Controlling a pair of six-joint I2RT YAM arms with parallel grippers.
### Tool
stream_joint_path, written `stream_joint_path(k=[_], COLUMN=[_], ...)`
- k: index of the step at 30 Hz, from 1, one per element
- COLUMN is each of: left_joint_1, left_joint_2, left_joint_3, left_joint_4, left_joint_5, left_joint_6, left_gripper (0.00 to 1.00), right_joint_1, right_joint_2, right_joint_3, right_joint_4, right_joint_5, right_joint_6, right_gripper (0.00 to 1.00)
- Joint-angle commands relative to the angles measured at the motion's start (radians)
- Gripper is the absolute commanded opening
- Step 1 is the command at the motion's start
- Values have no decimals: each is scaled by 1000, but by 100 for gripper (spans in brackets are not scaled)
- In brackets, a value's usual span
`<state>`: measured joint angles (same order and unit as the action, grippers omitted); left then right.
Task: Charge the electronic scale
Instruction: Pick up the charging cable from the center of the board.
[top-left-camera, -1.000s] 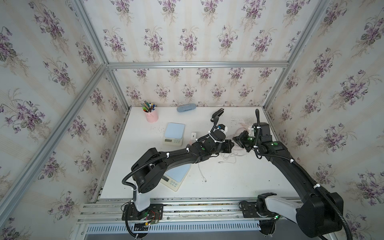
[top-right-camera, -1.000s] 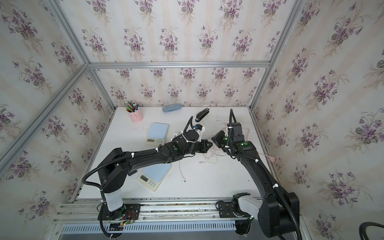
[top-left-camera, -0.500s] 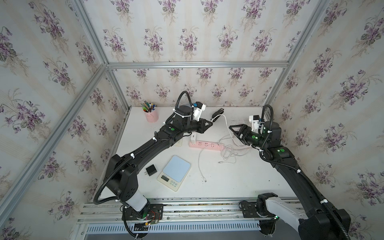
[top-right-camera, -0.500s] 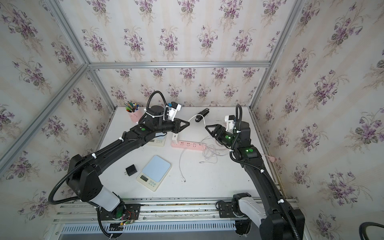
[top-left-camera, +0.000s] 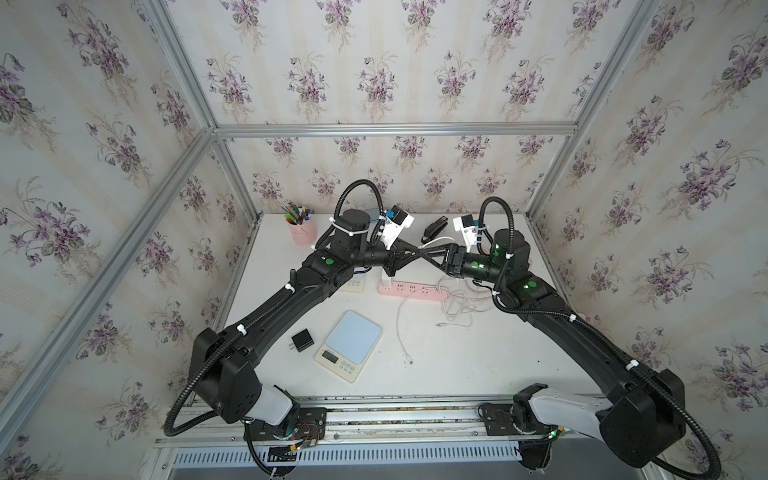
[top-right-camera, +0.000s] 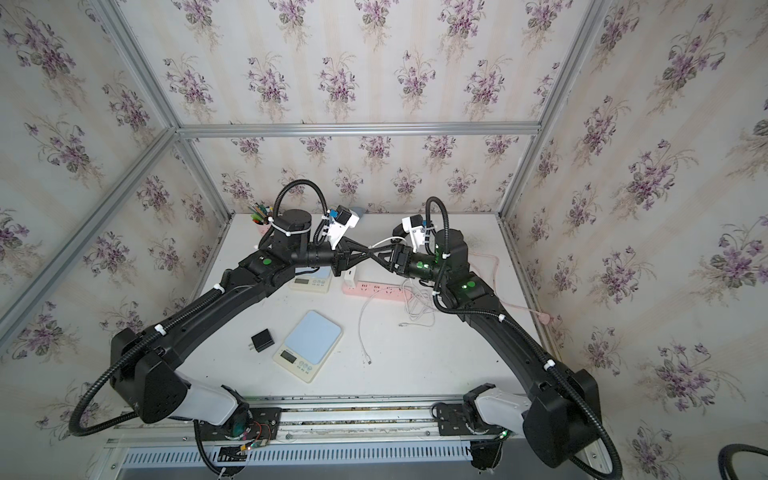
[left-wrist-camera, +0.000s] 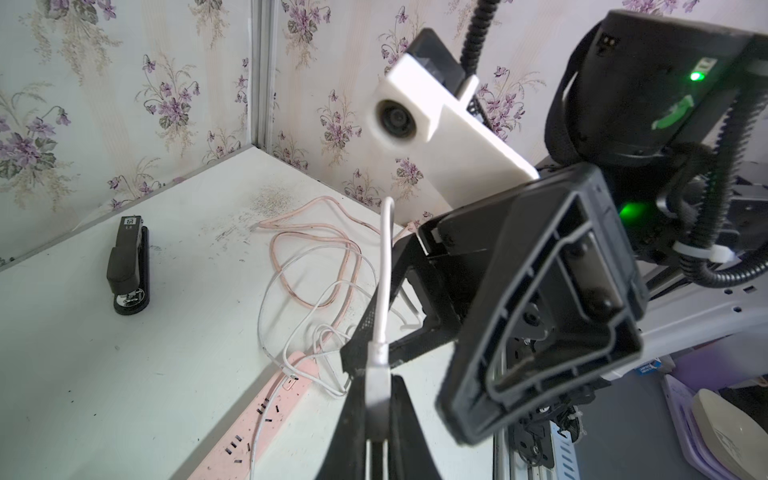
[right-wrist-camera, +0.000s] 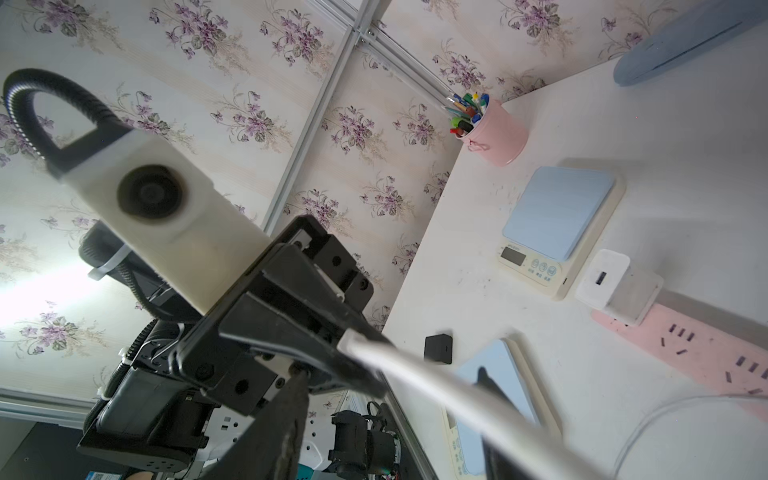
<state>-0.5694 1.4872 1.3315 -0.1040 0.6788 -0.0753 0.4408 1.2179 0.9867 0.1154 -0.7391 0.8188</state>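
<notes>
While held aloft toward the tabletop's (top-left-camera: 457, 365) far edge, the cable (left-wrist-camera: 384, 257) is pinched in the left claw (left-wrist-camera: 376, 390). The right claw (right-wrist-camera: 388, 374) is spread open around it.

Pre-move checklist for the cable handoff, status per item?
1. Grip: left end effector shut on the white cable at its plug: ok.
2. Handoff: right end effector open, cable running between its fingers: ok.
3. Power: white charger standing in the pink power strip, port showing: ok.
4. Slack free to pull: not ok, white loops lie across the pink cord.
5. Charging port on the front scale located: cannot tell.
</notes>
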Motion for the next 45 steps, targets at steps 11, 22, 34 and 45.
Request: stream_joint_path(k=[11,22,34,45], left_joint_1=[1,10,7,-4], left_joint_2=[-10,-95,-78,-39], left_joint_3=[-1,-51,-101,-93], left_joint_4=[-36,-66,35,38], left_joint_5=[-9,-116,-34,-99], left_joint_6=[109,152,50,70], left_gripper=[3,54,43,6], right_joint_1=[5,4,4,4], right_joint_2=[70,68,120,109], right_joint_3=[113,131,193,192], right_joint_4=[-114,-143,-172,-146], right_joint_5=[21,48,28,9], right_joint_6=[-43,-147,-163,-98], right_gripper=[28,0,0,0])
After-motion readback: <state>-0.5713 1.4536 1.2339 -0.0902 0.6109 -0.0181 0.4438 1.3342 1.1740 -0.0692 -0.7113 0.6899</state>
